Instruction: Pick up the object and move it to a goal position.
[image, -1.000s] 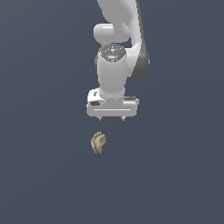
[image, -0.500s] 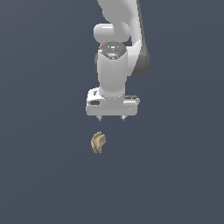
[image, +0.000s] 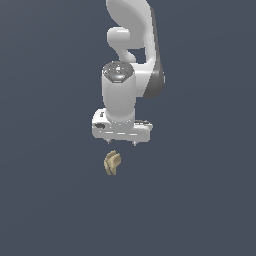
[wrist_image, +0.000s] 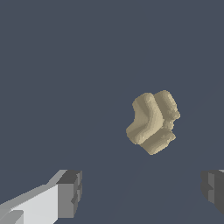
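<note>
The object (image: 112, 163) is a small tan lumpy piece with lobed folds, lying on the flat dark grey surface. My white gripper (image: 121, 142) hangs just above it, a little toward the exterior view's right. In the wrist view the object (wrist_image: 152, 122) lies beyond the two dark fingertips (wrist_image: 70, 193), not between them. The gripper (wrist_image: 141, 190) is open, its fingers spread wider than the object, and nothing is held.
A plain dark grey floor (image: 50, 200) surrounds the object on every side. The white arm (image: 132, 45) rises behind the gripper toward the top of the exterior view.
The gripper has come down toward the object and shifted slightly to the exterior view's left. The object has not moved.
</note>
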